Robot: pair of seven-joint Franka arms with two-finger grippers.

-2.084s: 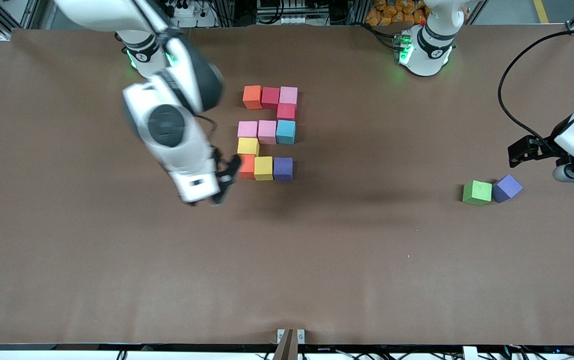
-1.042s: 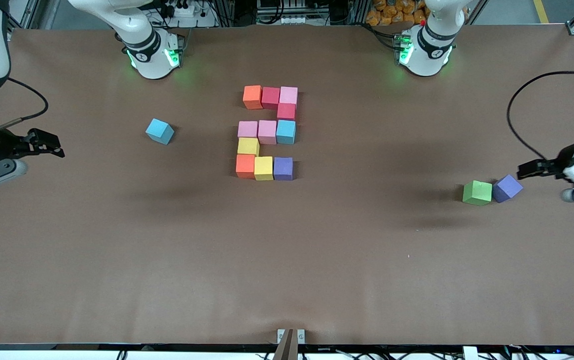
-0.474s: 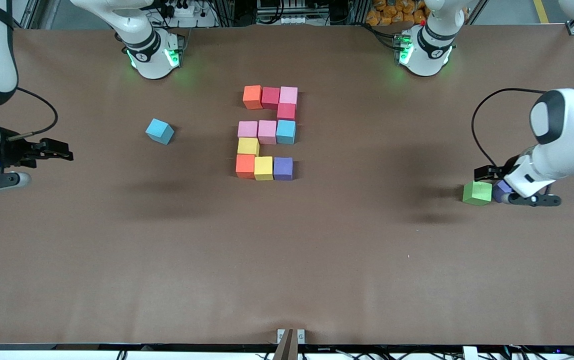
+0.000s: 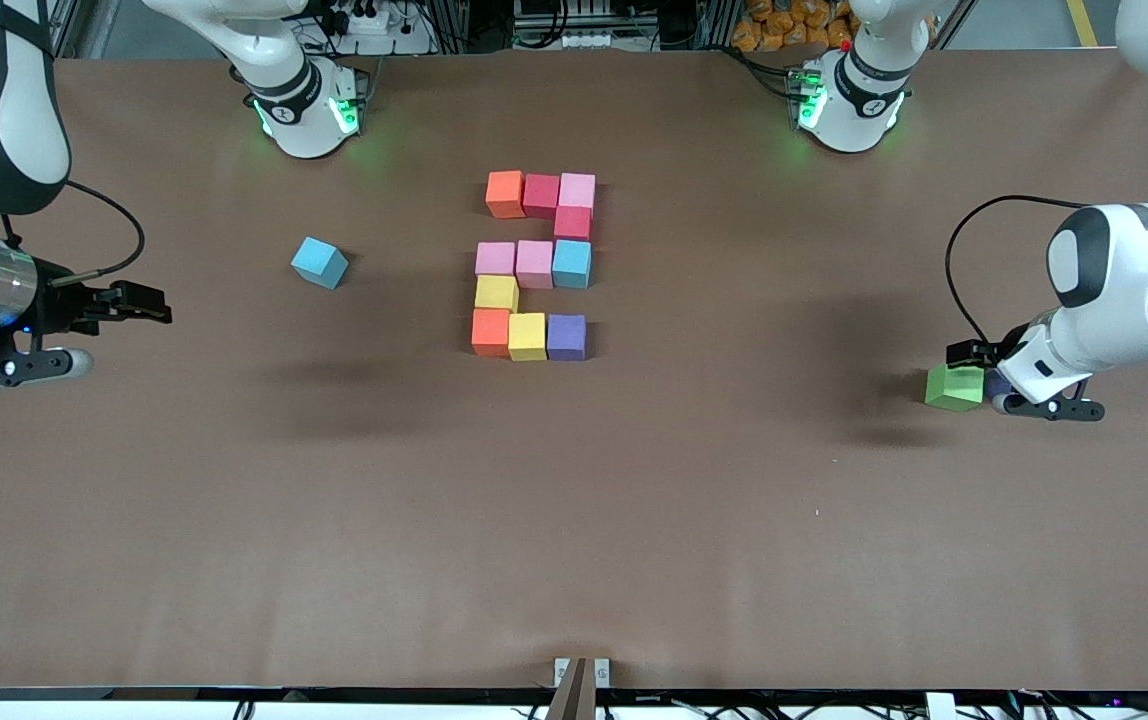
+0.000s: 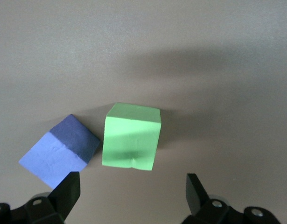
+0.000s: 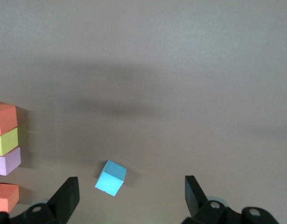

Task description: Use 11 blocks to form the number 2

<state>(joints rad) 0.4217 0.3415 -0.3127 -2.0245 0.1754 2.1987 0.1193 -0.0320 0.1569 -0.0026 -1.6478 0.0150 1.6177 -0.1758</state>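
The number 2 (image 4: 534, 264) lies in the middle of the table, made of touching blocks: orange, red, pink, yellow, one light blue and one purple. Part of its edge, an orange block (image 6: 4, 117) among others, shows in the right wrist view. My left gripper (image 4: 979, 362) (image 5: 132, 184) hangs open and empty over a loose green cube (image 4: 954, 386) (image 5: 131, 136) and a blue-purple cube (image 5: 59, 151) beside it. My right gripper (image 4: 154, 308) (image 6: 131, 186) is open and empty at the right arm's end, apart from a loose light blue cube (image 4: 319, 262) (image 6: 111, 178).
The brown table (image 4: 574, 520) is bare toward the front camera. The two arm bases (image 4: 304, 100) (image 4: 849, 95) stand along its back edge. In the front view the left arm's hand covers most of the blue-purple cube.
The left arm has swung in over the green and blue-purple cubes. The right arm left the 2's orange corner block, went to its table end, then crept back toward the middle.
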